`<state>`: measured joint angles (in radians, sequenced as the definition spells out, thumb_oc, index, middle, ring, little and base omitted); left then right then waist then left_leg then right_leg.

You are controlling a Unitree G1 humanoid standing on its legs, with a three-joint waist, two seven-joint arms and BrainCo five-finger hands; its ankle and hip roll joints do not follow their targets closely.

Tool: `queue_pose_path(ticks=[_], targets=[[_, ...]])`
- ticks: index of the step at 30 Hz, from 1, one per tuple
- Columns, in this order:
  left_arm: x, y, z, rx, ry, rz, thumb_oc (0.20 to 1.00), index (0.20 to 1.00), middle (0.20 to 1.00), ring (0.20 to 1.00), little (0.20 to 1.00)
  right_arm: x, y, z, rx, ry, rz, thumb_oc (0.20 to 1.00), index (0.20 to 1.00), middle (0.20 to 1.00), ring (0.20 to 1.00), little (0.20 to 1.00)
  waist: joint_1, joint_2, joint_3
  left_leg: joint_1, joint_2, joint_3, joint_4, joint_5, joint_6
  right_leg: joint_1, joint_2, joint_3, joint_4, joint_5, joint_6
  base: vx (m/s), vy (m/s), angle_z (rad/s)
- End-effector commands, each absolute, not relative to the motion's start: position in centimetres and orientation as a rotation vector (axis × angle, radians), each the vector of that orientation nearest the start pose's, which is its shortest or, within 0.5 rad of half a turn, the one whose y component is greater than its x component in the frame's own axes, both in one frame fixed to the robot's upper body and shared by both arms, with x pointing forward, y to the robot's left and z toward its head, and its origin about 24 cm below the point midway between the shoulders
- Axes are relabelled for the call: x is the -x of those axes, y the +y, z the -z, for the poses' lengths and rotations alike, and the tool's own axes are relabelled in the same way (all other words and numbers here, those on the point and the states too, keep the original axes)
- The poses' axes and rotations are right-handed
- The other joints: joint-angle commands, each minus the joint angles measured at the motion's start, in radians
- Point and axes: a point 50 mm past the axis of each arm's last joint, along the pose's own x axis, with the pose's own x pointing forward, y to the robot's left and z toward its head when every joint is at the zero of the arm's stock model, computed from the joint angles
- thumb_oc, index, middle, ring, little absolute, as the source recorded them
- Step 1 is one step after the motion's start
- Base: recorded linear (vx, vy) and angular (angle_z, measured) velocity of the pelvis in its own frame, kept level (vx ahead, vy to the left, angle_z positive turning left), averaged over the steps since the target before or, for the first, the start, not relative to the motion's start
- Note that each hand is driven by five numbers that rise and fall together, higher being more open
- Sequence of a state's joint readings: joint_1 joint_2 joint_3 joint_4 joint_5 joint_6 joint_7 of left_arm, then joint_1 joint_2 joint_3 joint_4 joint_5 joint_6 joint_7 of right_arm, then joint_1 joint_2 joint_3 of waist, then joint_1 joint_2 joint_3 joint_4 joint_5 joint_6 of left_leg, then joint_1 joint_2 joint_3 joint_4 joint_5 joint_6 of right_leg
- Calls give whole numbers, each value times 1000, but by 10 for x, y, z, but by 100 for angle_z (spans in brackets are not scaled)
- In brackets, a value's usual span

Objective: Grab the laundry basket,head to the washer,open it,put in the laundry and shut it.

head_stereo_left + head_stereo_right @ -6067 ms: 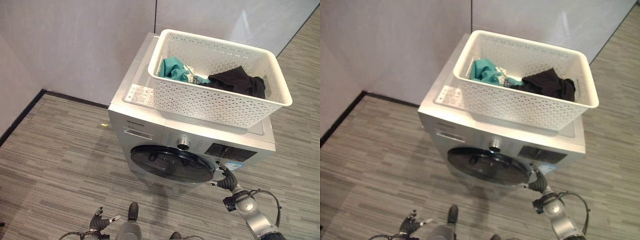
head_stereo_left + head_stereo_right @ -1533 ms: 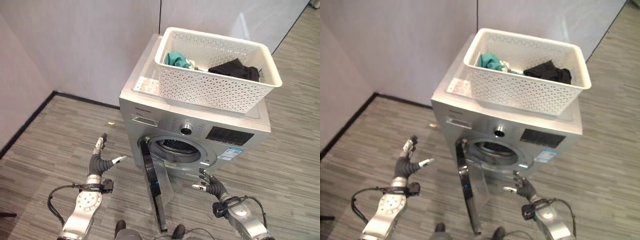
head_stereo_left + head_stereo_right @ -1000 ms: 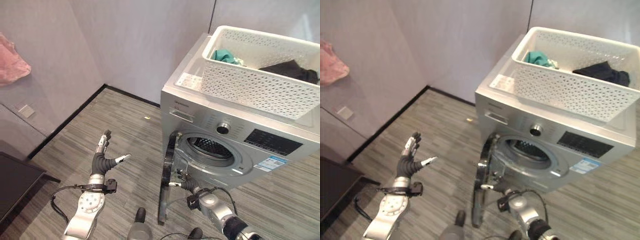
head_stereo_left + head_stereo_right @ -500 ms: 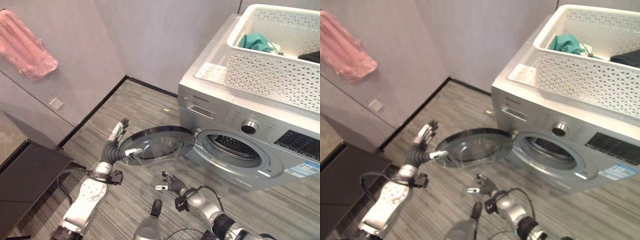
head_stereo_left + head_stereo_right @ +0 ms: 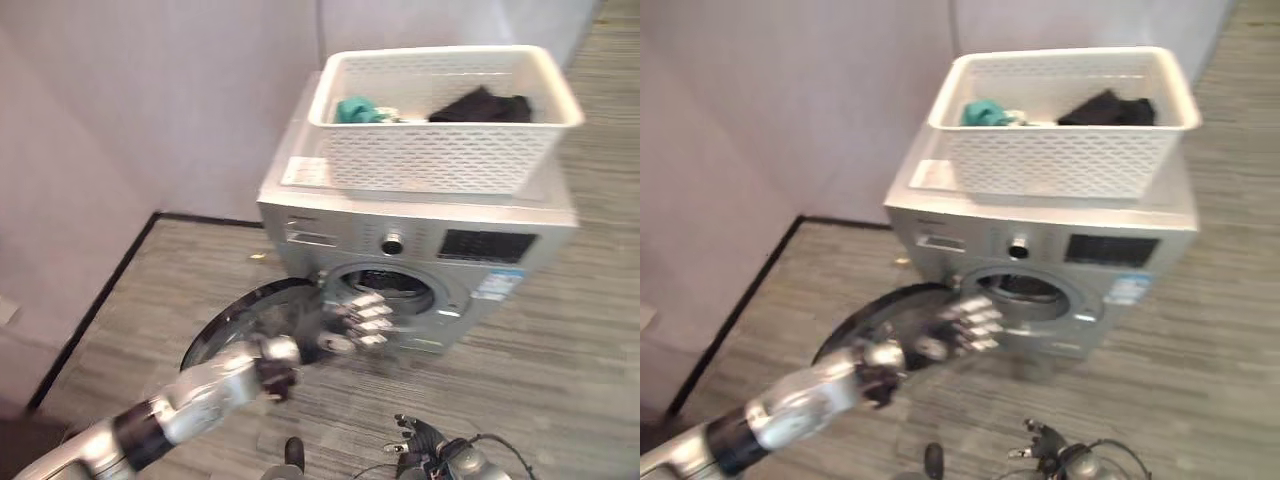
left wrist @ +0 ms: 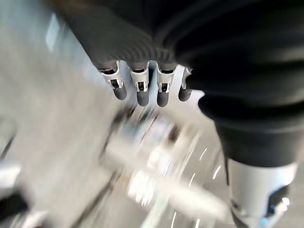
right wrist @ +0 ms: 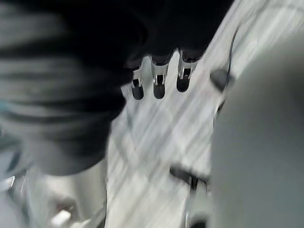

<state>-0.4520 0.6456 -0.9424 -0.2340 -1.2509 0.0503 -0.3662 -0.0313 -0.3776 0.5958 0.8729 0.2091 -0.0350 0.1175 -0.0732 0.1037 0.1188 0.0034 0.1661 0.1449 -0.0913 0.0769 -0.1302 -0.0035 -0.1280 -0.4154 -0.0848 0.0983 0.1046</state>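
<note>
Your left hand [image 5: 345, 322] has swung across from the floor side and now hangs in front of the washer's [image 5: 420, 260] open drum, fingers [image 5: 368, 312] straight and holding nothing. The door [image 5: 245, 320] hangs wide open. Your right hand [image 5: 425, 437] sits low, fingers loosely spread. The laundry basket [image 5: 440, 150] rests on the washer top, teal and black laundry [image 5: 480, 104] inside. Labels are too blurred to read.
</note>
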Motion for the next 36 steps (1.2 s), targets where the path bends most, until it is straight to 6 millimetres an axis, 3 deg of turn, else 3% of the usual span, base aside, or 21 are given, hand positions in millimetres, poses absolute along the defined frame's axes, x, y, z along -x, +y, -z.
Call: queue_pose_path(ticks=[1, 2, 4, 6, 7, 8, 10, 13, 14, 15, 16, 18, 23, 26, 30, 36], targets=[[-222, 62, -66, 466, 330, 1248, 1000, 1000, 1000, 1000, 1000, -155, -197, 124, 383, 859, -423, 1000, 1000, 1000, 1000, 1000, 1, -33, -3, 35, -35, 41, 4, -78, 25, 3, -34, 59, 69, -117, 28, 23, 46, -54], [-223, 62, -65, 467, 330, 1249, 1000, 1000, 1000, 1000, 1000, -155, -198, 124, 384, 859, -422, 1000, 1000, 1000, 1000, 1000, 2, -32, -3, 35, -35, 42, 4, -78, 25, 3, -34, 59, 69, -117, 28, 3, 31, -47], [-227, 74, -30, 418, 452, 1141, 1000, 1000, 1000, 1000, 1000, -168, -207, 115, 397, 823, -393, 1000, 1000, 1000, 1000, 1000, -16, -33, 1, 38, -37, 53, 4, -81, 28, -7, -36, 86, 61, -101, 32, -19, 41, -42], [-230, 101, 5, 168, 548, 1044, 1000, 1000, 1000, 1000, 1000, -174, -216, 110, 375, 815, -350, 1000, 1000, 1000, 1000, 1000, -27, -33, 2, 38, -43, 64, 4, -87, 31, -18, -39, 114, 46, -80, 37, -32, 52, -30], [-230, 121, 31, 37, 623, 938, 1000, 1000, 1000, 1000, 1000, -176, -212, 108, 338, 804, -343, 1000, 1000, 1000, 1000, 1000, -32, -35, 0, 34, -46, 75, 4, -89, 32, -25, -39, 130, 32, -70, 39, -24, 34, -32], [-230, 121, 31, 39, 622, 938, 1000, 1000, 1000, 1000, 1000, -175, -213, 108, 340, 805, -343, 1000, 1000, 1000, 1000, 1000, -32, -34, -1, 34, -46, 76, 4, -89, 32, -26, -39, 130, 31, -69, 39, -16, 20, -30], [-224, 137, 69, -41, 698, 723, 1000, 1000, 1000, 1000, 1000, -178, -205, 108, 311, 793, -333, 1000, 1000, 1000, 1000, 1000, -34, -36, -4, 28, -48, 82, 4, -89, 35, -37, -40, 138, 23, -63, 38, -18, 6, -19], [-205, 126, 100, -50, 797, 606, 1000, 1000, 1000, 1000, 1000, -187, -202, 100, 310, 764, -317, 1000, 1000, 1000, 1000, 1000, -41, -35, -1, 26, -49, 85, 4, -106, 37, -49, -36, 172, 18, -68, 44, 25, 16, -12], [-206, 126, 100, -50, 795, 606, 1000, 1000, 1000, 1000, 1000, -187, -202, 100, 311, 763, -317, 1000, 1000, 1000, 1000, 1000, -41, -37, 2, 17, -51, 94, 4, -87, 42, -60, -38, 166, 19, -53, 36, -6, 14, -16], [-189, 129, 121, -61, 897, 498, 1000, 1000, 1000, 1000, 1000, -189, -202, 97, 285, 752, -290, 1000, 1000, 1000, 1000, 1000, -41, -36, 3, 26, -52, 89, 4, -105, 41, -51, -37, 178, 12, -64, 43, -3, 11, -12], [-189, 128, 121, -60, 895, 499, 1000, 1000, 1000, 1000, 1000, -189, -203, 97, 288, 752, -290, 1000, 1000, 1000, 1000, 1000, -41, -33, 4, 27, -52, 90, 4, -105, 41, -50, -37, 178, 11, -64, 43, 61, 19, -18], [-169, 117, 142, -33, 1022, 361, 1000, 1000, 1000, 1000, 1000, -194, -204, 94, 289, 742, -271, 1000, 1000, 1000, 1000, 1000, -44, -32, 8, 19, -53, 87, 4, -98, 44, -56, -39, 175, 8, -61, 39, -14, -9, -9], [-163, 113, 148, 16, 1087, 256, 1000, 1000, 1000, 1000, 1000, -198, -203, 90, 285, 727, -260, 1000, 1000, 1000, 1000, 1000, -46, -32, 9, 8, -55, 80, 4, -92, 48, -58, -39, 169, 3, -59, 35, 0, 0, 0], [-169, 122, 148, 21, 1094, 150, 1000, 1000, 1000, 1000, 1000, -199, -201, 89, 281, 719, -255, 1000, 1000, 1000, 1000, 1000, -42, -41, 5, -12, -56, 80, 4, -71, 53, -71, -40, 159, -2, -46, 25, -51, -34, 0], [-182, 151, 144, -72, 1064, 0, 1000, 1000, 1000, 1000, 1000, -193, -200, 92, 287, 722, -255, 1000, 1000, 1000, 1000, 1000, -26, -49, 3, -16, -54, 71, 4, -70, 52, -64, -39, 150, -2, -54, 24, 6, -17, 0], [-187, 172, 140, -101, 1023, -106, 1000, 1000, 1000, 1000, 1000, -182, -201, 96, 285, 733, -256, 1000, 1000, 1000, 1000, 1000, -11, -58, -5, -18, -51, 60, 4, -70, 48, -54, -37, 141, -2, -61, 25, 2, -4, 1]])
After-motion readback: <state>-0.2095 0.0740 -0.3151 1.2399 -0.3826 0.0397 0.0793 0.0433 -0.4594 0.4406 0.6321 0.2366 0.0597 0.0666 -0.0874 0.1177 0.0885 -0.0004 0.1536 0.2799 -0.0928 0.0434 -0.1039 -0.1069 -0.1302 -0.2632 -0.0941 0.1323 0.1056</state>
